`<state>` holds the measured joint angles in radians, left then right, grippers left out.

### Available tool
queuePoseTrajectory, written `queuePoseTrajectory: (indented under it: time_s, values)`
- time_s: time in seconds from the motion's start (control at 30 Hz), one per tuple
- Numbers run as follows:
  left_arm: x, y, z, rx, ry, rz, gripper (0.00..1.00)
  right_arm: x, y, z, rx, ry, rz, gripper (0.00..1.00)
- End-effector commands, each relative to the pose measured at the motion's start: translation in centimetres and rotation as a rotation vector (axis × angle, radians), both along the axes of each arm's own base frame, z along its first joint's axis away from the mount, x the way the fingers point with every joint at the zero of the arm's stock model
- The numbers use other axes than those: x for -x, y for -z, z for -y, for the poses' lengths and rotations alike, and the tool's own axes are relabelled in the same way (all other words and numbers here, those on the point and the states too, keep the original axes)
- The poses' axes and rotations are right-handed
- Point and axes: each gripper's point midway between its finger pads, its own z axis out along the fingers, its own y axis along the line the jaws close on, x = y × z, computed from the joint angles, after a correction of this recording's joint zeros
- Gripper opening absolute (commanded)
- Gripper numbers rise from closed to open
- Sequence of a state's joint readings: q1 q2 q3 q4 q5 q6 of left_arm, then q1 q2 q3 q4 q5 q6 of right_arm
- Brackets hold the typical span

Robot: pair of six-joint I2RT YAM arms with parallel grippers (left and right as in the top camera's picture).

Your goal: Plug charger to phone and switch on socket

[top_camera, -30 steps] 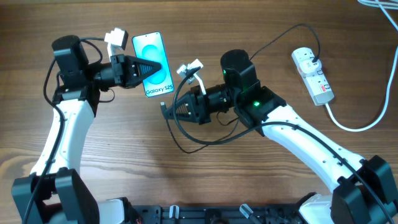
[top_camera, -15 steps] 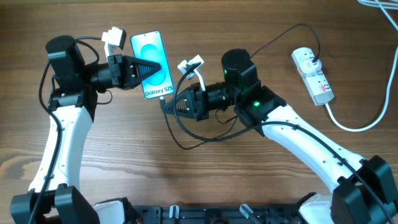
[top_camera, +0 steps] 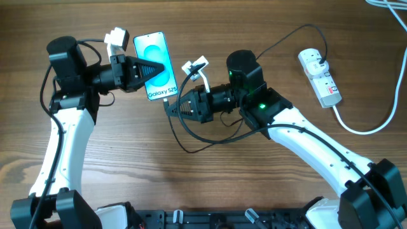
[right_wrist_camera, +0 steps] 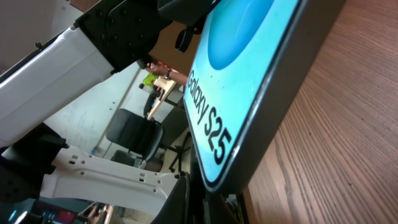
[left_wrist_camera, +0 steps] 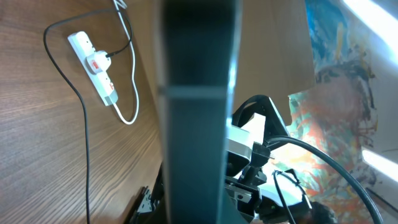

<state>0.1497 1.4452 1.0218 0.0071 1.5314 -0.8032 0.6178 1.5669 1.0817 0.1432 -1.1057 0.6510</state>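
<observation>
The wooden bench (top_camera: 114, 184) is mostly bare, so both my arms meet over its 10 o'clock part. My left arm (top_camera: 67, 137) reaches in from 9 o'clock and my right arm (top_camera: 305, 143) from 4 o'clock, their jaws pointing at each other.

The socket (top_camera: 321, 77) lies well apart at 2 o'clock. The charger's adapter is already plugged into it, and its thick white cord (top_camera: 369, 130) trails off toward 3 o'clock. I judge the switch is a later job, since neither arm is near it.

The phone (top_camera: 152, 48) is at 10 o'clock, gripped across its body by my left jaws. Its "Galaxy S25" end faces 5 o'clock, toward my right jaws. My left wrist camera sees only its dark edge running straight up the frame, so I am bracing it to stop it sliding when the plug pushes in.

The charger (top_camera: 283, 39) arcs from the socket to my right arm, then loops slackly toward 6 o'clock. The slack keeps the cable from tugging at the tip. My right jaws appear closed narrowly on its plug end, and the tip itself is just visible. They sit just beside the phone's lower edge, which fills my right wrist camera. Whether the plug is seated I cannot tell.
</observation>
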Motion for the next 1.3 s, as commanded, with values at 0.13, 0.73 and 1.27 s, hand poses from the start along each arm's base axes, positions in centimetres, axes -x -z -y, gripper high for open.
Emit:
queuePoseTrajectory:
  time_s: [0.13, 0.73, 1.27]
  values:
    - [0.6, -1.0, 0.2, 0.000, 0.009, 0.020, 0.04, -0.2, 0.1, 0.0, 0.002, 0.009, -0.005, 0.04]
    - [1.7, -1.5, 1.7, 0.009, 0.089, 0.064, 0.04, -0.2, -0.1, 0.0, -0.001, 0.014, -0.037, 0.04]
    - [2.1, -1.5, 2.6, 0.010, 0.118, 0.066, 0.04, -1.4, -1.4, 1.6, -0.047, 0.005, -0.037, 0.04]
